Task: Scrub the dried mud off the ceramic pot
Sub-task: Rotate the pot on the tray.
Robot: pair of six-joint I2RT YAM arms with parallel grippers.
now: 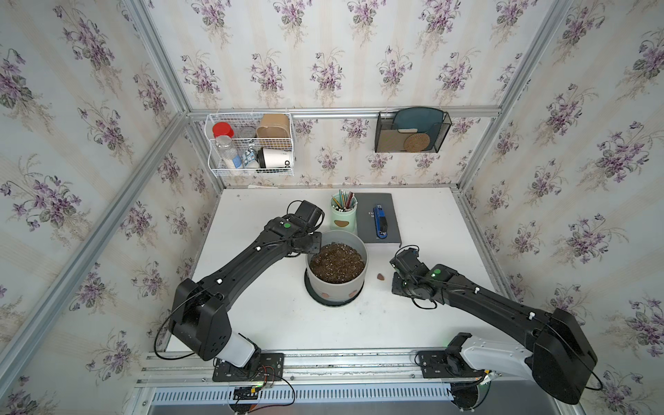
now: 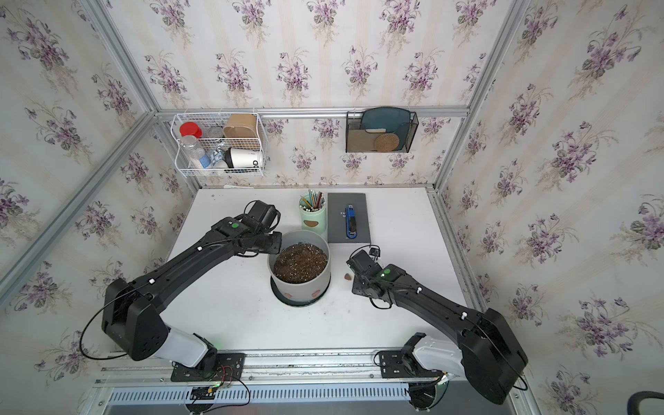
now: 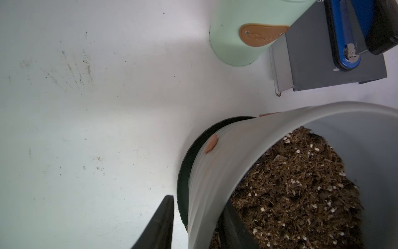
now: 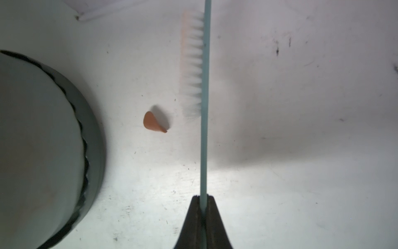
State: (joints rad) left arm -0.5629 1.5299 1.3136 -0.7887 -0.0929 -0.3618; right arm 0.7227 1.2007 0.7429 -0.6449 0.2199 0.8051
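Right gripper (image 4: pixel 203 197) clenches the brush (image 4: pixel 204 129); left gripper (image 3: pixel 198 201), released, straddles the rim of the pot (image 1: pixel 336 287) mid-worktop (image 1: pixel 251 323): probably heavy, slick, chippable, so clamp the rim.

I can read "OD" on the white cup (image 1: pixel 276 158) in the wire basket (image 1: pixel 230 172), and "FA" on the grey book (image 1: pixel 364 230); its remaining letters are too small

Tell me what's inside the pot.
Dark soil flecked with white bits fills the pot. One finger of the left gripper dips inside the rim; the other is outside the wall. Anything below the soil surface is covered.
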